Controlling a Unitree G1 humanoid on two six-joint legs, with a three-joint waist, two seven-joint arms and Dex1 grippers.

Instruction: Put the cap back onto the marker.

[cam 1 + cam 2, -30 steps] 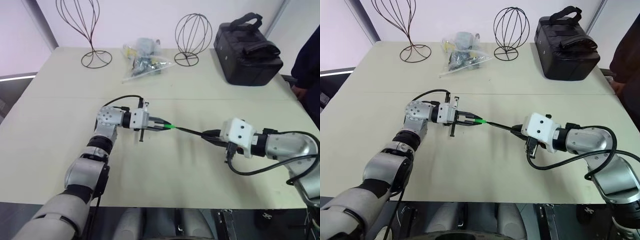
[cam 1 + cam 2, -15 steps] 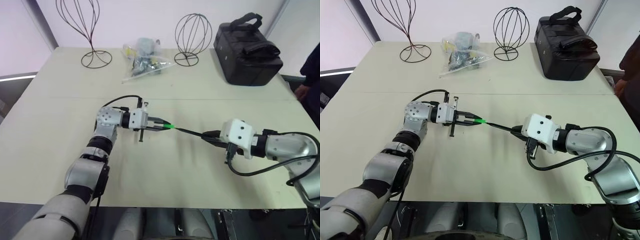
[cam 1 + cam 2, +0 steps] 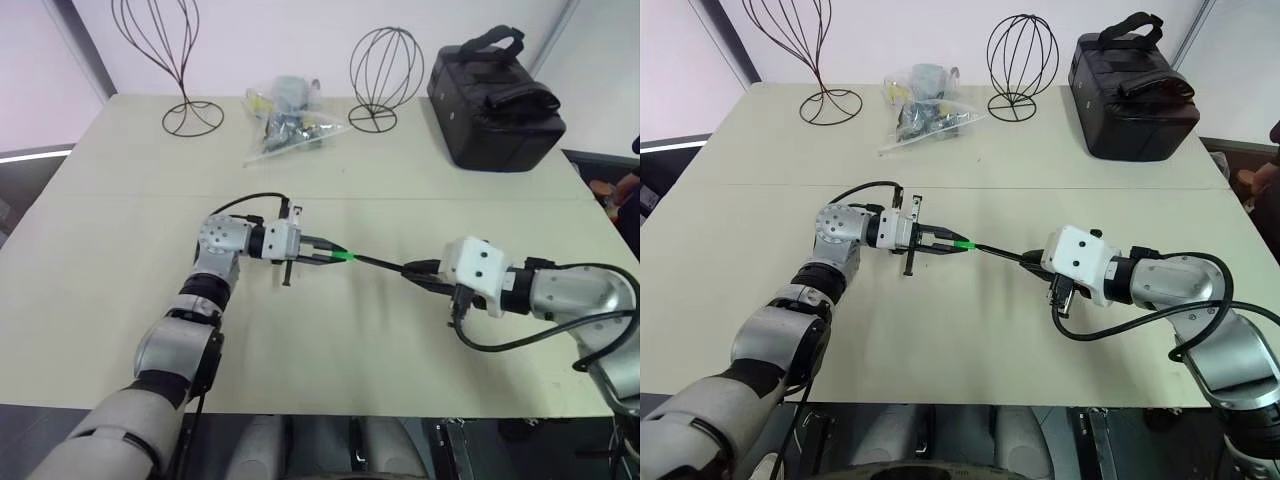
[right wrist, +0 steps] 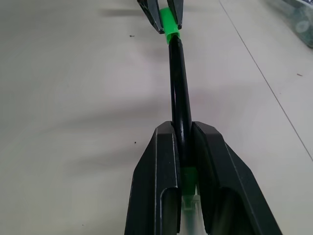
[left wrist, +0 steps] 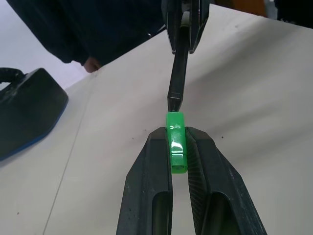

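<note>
Pale worktop (image 3: 100,250) is stretching beneath both arms; mid-air above it, the left gripper (image 5: 178,142) is clamping the cap (image 5: 176,148) against the marker (image 4: 179,93), which the right gripper (image 4: 185,147) is pinching. Slight misalignment risks the cap jamming or popping free.

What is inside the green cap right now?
The marker, held by the right hand, meets the open end of the cap gripped by the left hand. The cap hides how far the marker's end reaches in.
</note>
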